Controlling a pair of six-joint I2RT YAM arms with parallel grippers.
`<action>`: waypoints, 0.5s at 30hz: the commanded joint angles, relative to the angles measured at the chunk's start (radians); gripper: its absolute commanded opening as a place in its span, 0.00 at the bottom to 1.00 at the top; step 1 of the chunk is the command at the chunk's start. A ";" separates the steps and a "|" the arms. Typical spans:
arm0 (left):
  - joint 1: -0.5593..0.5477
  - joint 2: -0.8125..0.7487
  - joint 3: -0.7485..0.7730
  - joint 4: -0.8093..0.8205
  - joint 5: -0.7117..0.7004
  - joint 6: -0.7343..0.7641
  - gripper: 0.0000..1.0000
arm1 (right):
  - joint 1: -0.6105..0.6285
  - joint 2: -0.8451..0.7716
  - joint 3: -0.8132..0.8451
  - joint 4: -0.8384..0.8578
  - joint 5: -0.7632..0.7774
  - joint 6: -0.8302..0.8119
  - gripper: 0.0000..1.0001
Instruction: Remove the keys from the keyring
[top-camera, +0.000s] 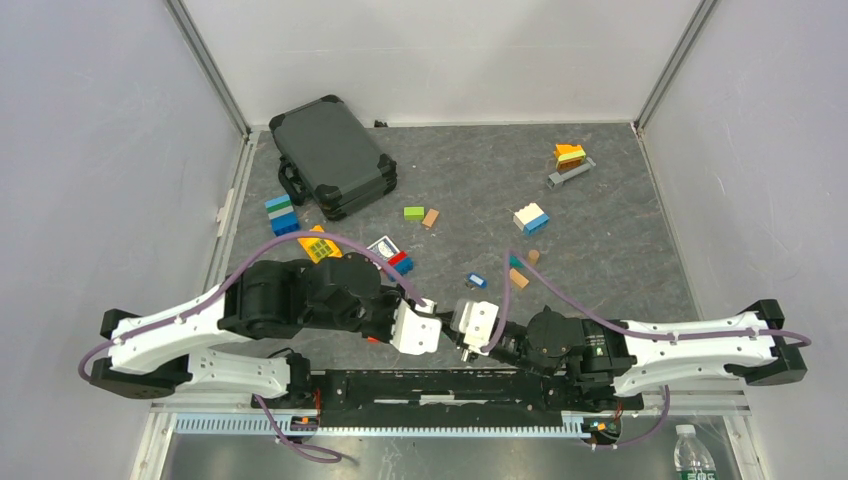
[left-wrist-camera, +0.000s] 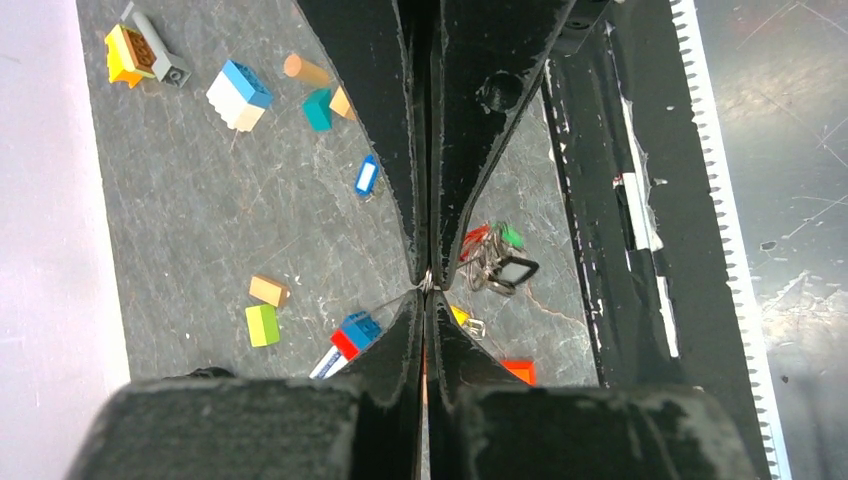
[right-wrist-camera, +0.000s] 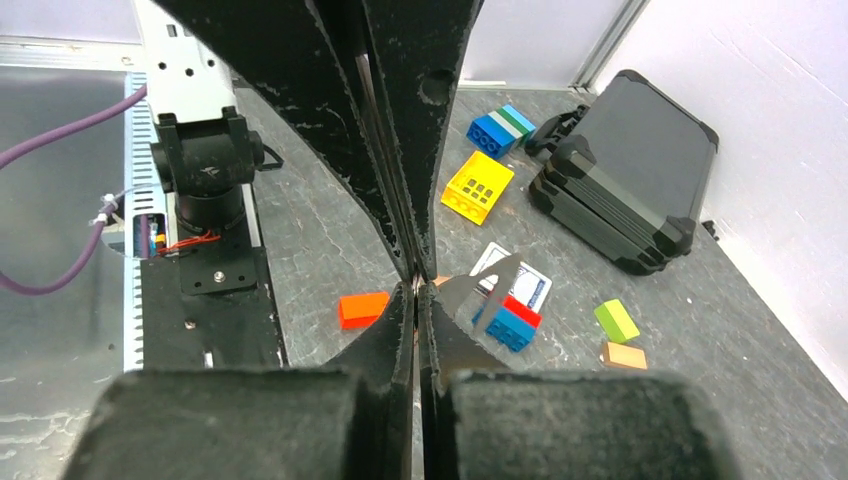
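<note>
Pinches the keyring (left-wrist-camera: 400, 295) between the pressed-together fingers of the left gripper (left-wrist-camera: 427, 285), over the table (left-wrist-camera: 200, 200); dangles the keys (left-wrist-camera: 495, 258), with red, green and black heads, just beside those fingertips; shows one blue-headed key (left-wrist-camera: 367, 176) lying apart. Holds the right gripper (right-wrist-camera: 415, 285) pressed together too, with a grey metal sliver (right-wrist-camera: 470, 290) beside its tips; cannot tell what is pinched there.

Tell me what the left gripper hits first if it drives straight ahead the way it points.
The right gripper: the left gripper appears to meet it tip to tip, both shut on the keyring, so there looks to be no free travel ahead.
</note>
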 joint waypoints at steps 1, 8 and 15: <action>-0.005 -0.051 0.003 0.093 0.023 0.020 0.07 | -0.011 -0.042 -0.035 0.083 -0.052 -0.007 0.00; -0.005 -0.230 -0.158 0.330 0.030 -0.037 0.38 | -0.010 -0.119 -0.099 0.194 -0.160 -0.045 0.00; -0.006 -0.430 -0.355 0.621 0.108 -0.106 0.40 | -0.009 -0.209 -0.202 0.402 -0.260 -0.092 0.00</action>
